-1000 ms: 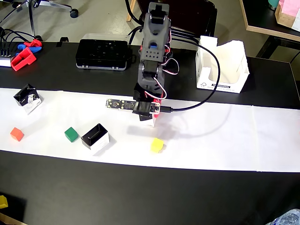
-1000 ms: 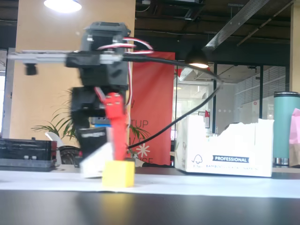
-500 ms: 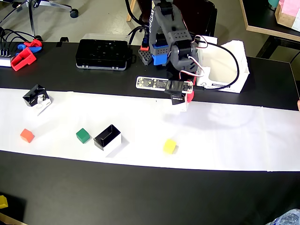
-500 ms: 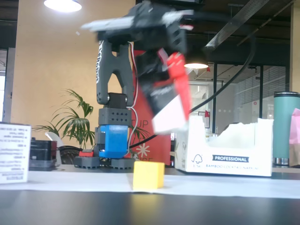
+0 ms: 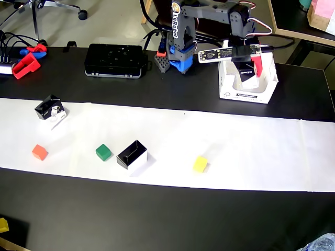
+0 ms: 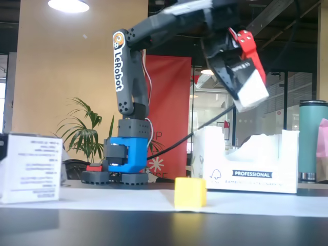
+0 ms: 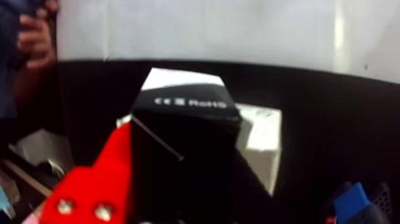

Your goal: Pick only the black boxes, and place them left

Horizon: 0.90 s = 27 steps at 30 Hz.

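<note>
My gripper point(image 5: 249, 69) is shut on a black box point(image 5: 246, 75) and holds it tilted in the air over the white cardboard tray point(image 5: 264, 94) at the back right. In the fixed view the gripper point(image 6: 245, 77) holds the box point(image 6: 251, 89) above the tray point(image 6: 256, 171). In the wrist view the box point(image 7: 184, 137) fills the middle beside my red finger point(image 7: 101, 179). Two more black boxes lie on the white paper strip: one at the far left point(image 5: 51, 110), one in the middle point(image 5: 132, 155). A box's white side point(image 6: 31, 166) shows at the left of the fixed view.
An orange cube point(image 5: 40, 152), a green cube point(image 5: 103, 152) and a yellow cube point(image 5: 200, 164) sit on the paper strip. A black device point(image 5: 115, 60) and red parts point(image 5: 26, 65) lie at the back left. The arm's base point(image 5: 175, 57) stands at the back centre.
</note>
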Available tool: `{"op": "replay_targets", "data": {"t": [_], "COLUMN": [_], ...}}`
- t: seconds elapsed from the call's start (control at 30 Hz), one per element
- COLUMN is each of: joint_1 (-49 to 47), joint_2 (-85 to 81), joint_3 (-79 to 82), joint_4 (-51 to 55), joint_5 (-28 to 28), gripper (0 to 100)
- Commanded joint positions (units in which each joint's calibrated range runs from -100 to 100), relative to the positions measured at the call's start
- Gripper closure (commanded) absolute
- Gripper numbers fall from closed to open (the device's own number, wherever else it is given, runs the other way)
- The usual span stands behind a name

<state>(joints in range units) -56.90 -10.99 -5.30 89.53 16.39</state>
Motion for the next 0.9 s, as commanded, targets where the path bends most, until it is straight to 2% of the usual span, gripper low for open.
{"op": "replay_targets", "data": {"t": [0.0,0.3,0.67,0.73,0.87], "joint_1": [-10.10,-25.52,-27.94,-28.03,-28.98], "joint_2": [-5.80,3.76,17.51,18.22,18.30], "joint_3": [-5.61,-5.70,-6.67,-8.18,-10.48], "joint_4": [0.22,1.41,1.33,1.33,1.57], "joint_5": [-2.39,-6.44,-6.39,-6.39,-5.86], "gripper": [93,93,91,84,64]}}
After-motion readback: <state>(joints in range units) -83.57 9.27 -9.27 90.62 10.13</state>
